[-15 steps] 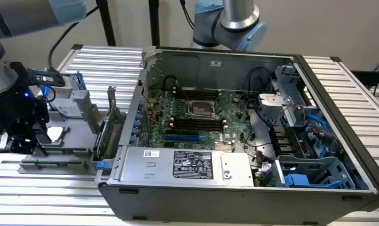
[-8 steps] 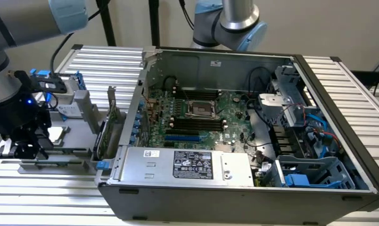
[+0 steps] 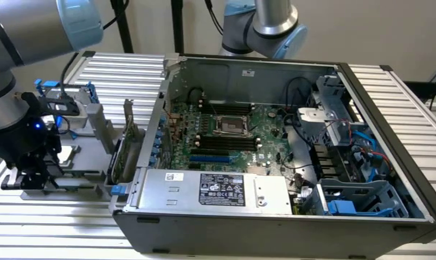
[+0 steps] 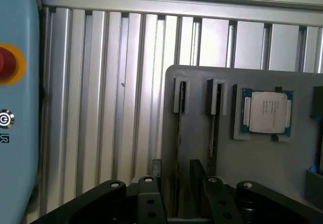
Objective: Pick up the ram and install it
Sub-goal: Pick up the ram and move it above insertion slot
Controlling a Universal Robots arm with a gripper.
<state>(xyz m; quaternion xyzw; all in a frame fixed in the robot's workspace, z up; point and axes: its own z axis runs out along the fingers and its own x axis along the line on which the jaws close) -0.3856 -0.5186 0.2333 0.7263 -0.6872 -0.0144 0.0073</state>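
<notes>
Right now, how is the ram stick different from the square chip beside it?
The ram stick is long and thin; the square chip is wide and silver with a green rim. The ram stick stands on edge in a slot; the square chip lies flat. Both sit in the grey holder.

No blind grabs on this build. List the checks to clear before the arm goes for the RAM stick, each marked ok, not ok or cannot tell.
1. Gripper open and empty: ok, the jaws stand apart over the gray holder.
2. Ram seated on edge in its holder slot: ok.
3. Ram lined up between the fingers: ok, judging by the wrist view.
4. Processor chip out of the gripper's way: ok, it lies in its own recess beside the slots.
5. Computer case open on top: ok.
6. Black memory slots on the motherboard free: ok, they look empty. Their latches: cannot tell.
</notes>
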